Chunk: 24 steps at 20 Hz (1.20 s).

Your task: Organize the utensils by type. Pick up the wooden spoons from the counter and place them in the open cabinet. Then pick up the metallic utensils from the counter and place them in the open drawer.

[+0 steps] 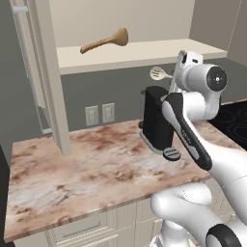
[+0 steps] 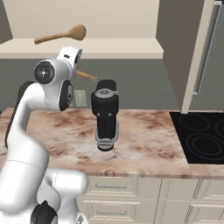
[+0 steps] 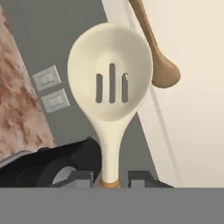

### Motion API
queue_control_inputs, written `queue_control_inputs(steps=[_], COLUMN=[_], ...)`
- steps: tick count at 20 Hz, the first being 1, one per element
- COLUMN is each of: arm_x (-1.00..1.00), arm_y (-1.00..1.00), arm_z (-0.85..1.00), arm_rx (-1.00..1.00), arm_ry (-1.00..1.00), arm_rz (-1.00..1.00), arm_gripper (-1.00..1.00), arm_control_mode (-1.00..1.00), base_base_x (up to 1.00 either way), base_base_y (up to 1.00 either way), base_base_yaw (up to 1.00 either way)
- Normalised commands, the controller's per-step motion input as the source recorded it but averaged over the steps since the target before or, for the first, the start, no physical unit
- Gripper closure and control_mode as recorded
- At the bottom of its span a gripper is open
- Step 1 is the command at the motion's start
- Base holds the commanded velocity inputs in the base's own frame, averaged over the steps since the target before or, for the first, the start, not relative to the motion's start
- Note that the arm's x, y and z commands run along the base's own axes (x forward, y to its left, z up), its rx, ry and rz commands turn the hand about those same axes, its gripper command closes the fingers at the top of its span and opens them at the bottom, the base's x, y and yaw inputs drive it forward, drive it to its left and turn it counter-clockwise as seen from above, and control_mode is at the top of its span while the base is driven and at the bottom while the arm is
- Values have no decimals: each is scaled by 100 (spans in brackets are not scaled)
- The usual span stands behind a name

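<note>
The slotted spoon [image 3: 111,87] is held by its handle in the gripper [image 3: 111,181], raised below the cabinet shelf [image 1: 144,53], where the tan spoon [image 1: 103,41] already lies at 11 o'clock. Next, a lift onto the shelf is needed.

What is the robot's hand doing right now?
Gripper: closed on the slotted spoon, holding it by its brown handle.

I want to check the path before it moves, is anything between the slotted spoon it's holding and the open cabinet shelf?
Nothing visible blocks it. The end effector holds the pale slotted spoon just below the open cabinet shelf. The larger wooden spoon already lies on that shelf, to the left, with bare shelf beside it.
</note>
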Motion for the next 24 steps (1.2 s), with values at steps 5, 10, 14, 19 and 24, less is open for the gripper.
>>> queue_control_inputs(steps=[5,10,14,19,24], arm_x=[29,62,68,72,83], arm_y=[-25,-20,-3,-3,-12], arm_z=[52,41,61,33,-6], arm_rx=[-7,0,0,0,5], arm_ry=[-11,-10,-2,2,2], arm_rz=[-1,-2,0,-1,0], arm_gripper=[100,100,100,100,100], arm_control_mode=[-100,-100,-100,-100,-100], base_base_x=[0,0,0,0,0], base_base_y=[0,0,0,0,0], base_base_yaw=[0,0,0,0,0])
